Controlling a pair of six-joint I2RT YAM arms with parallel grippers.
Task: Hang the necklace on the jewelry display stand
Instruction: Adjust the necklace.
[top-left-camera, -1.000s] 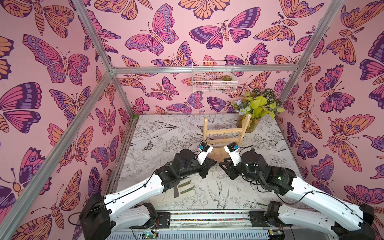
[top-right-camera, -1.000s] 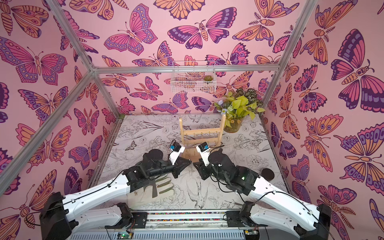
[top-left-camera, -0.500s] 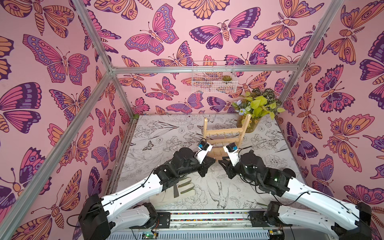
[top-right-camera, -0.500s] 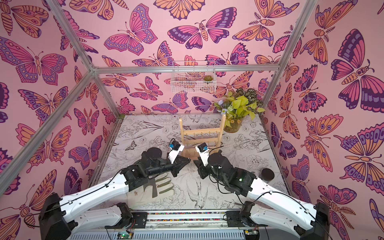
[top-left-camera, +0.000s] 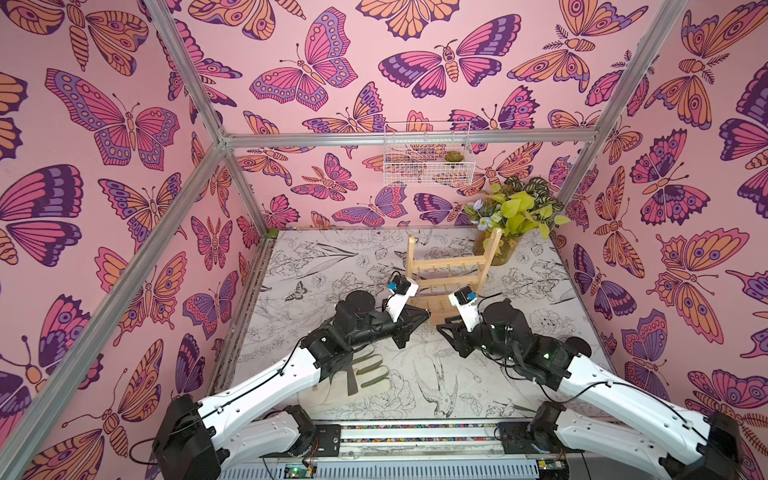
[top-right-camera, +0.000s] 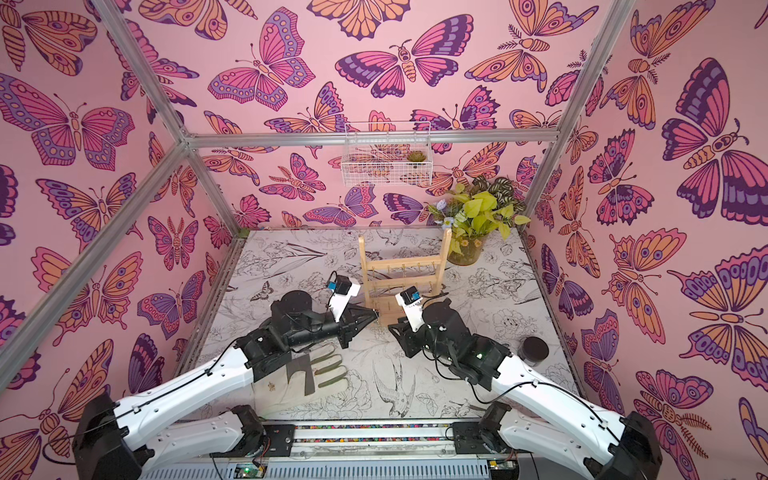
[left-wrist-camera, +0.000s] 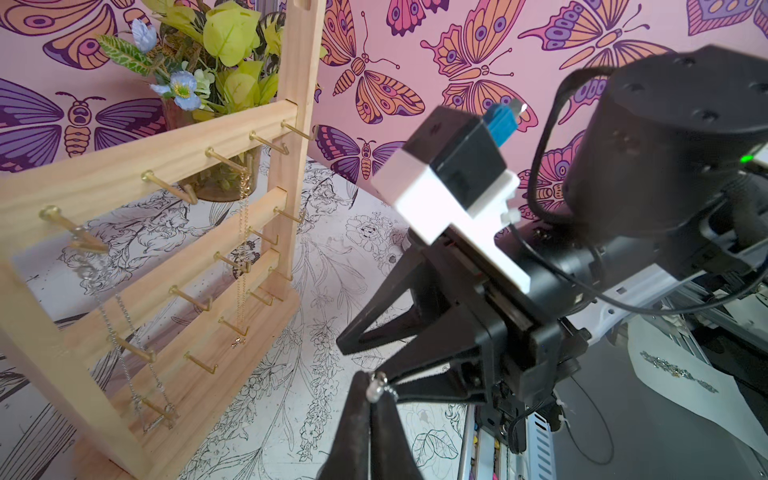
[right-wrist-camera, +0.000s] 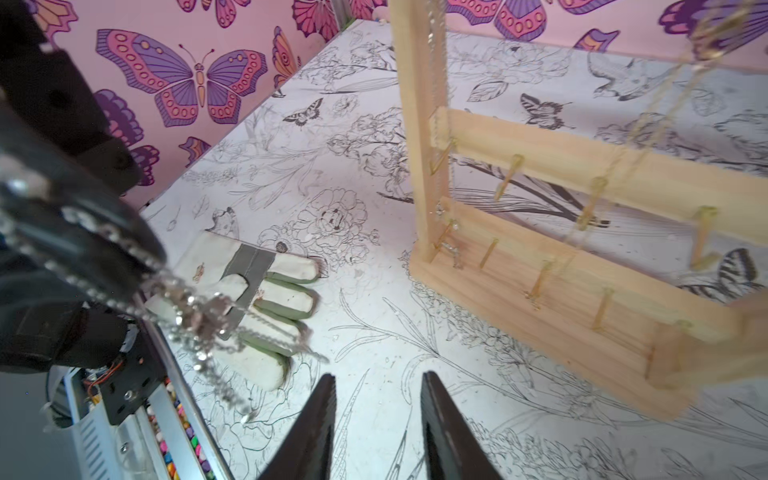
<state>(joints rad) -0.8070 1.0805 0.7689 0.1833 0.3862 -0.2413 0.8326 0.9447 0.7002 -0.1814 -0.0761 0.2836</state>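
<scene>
Place: a robot test cell dressed as a small room, not a home or a shop.
Frame: bare aluminium frame bars run along the edges of the booth.
Walls: flat pink butterfly panels close the back and both sides.
Counter: the counter carries a black-and-white print of flowers and birds.
Machines: the left arm and the right arm, white and black, rise from a metal rail at the front edge, with a circuit board and loose cables in plain sight.
Props: a wire basket, a potted plant, a work glove and a wooden jewelry display stand are set out like staging.
</scene>
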